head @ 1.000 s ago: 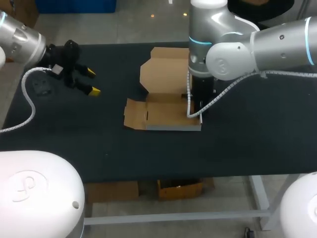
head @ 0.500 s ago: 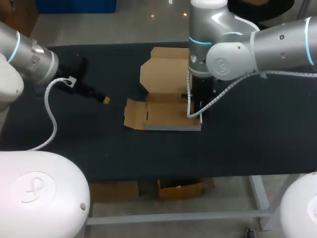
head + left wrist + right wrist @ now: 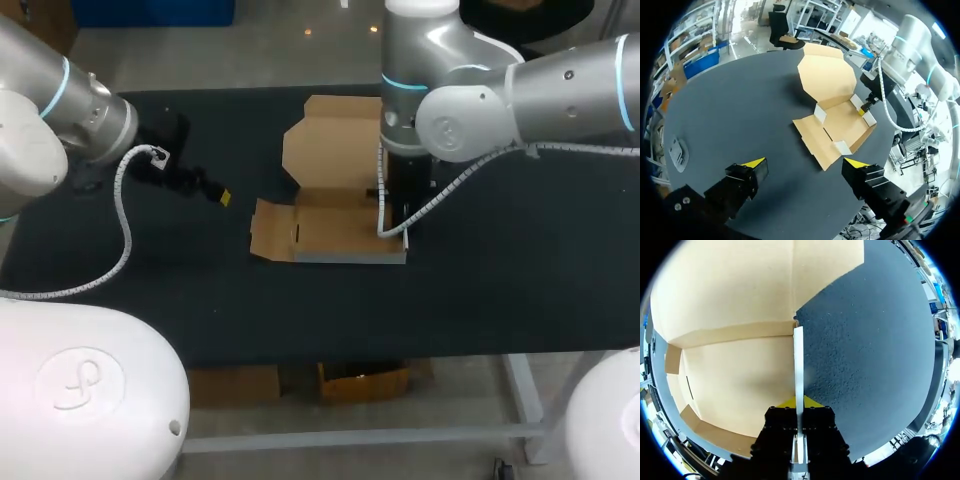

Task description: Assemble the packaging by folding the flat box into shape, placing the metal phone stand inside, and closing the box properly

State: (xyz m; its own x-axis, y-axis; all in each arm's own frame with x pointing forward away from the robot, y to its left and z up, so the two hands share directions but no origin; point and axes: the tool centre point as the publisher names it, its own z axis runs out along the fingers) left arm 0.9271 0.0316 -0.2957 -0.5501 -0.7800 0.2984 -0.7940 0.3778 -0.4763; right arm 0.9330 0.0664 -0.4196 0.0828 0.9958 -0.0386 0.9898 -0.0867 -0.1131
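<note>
The right gripper (image 3: 798, 401) pinches the upright side wall (image 3: 798, 360) of the cardboard box (image 3: 330, 232); the left gripper (image 3: 805, 162) hangs spread wide, empty, above the table (image 3: 200, 290).

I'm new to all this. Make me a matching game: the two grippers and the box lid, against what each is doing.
1 left gripper
2 right gripper
3 lid

A stands open, leaning back off the table
B shut on the side wall
C open over the table, short of the box

Pairs: 1-C, 2-B, 3-A
</note>
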